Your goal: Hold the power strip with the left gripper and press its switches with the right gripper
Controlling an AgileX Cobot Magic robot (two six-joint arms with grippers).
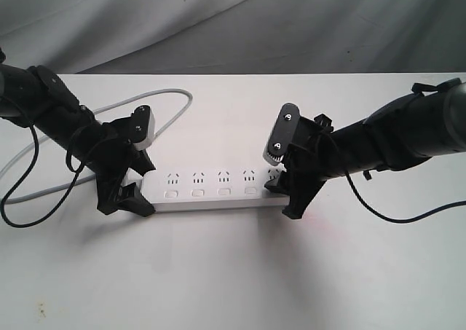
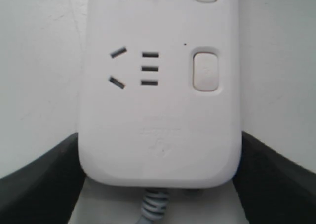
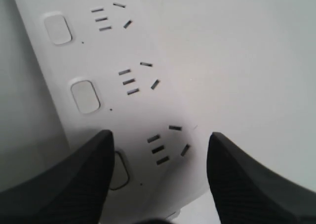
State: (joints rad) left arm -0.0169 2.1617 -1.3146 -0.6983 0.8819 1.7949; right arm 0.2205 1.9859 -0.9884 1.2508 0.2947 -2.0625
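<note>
A: Where does the power strip (image 1: 218, 188) lie, and how much room is around it?

B: It lies flat across the middle of the exterior frame, long axis left to right, on the white table (image 1: 233, 272). The table's far edge runs across the upper part of the frame, below a grey backdrop (image 1: 218, 24). Its other edges fall outside the picture. The bottom of the frame is bare tabletop. Between the strip and the far edge, the grey cord (image 1: 171, 100) loops through the upper left.

A: Counts?

B: One strip, one cord, two grippers. Five socket groups (image 1: 223, 176) show. Four of the switches (image 1: 197, 192) sit in plain sight in a row, and the spot at the right end is covered by the right gripper (image 1: 282, 197). Each arm trails one black cable (image 1: 397, 218).

A: The left gripper (image 1: 140, 184)?

B: Clamped on the strip's left end, where the cord is. In the left wrist view a black jaw presses each long side, and the cord comes out between them.

A: And the right?

B: About half open, holding nothing. In the right wrist view its fingers (image 3: 74, 184) stand well apart above the strip's end. One overlaps the last of three switches seen there. Whether it touches that switch I cannot tell.
</note>
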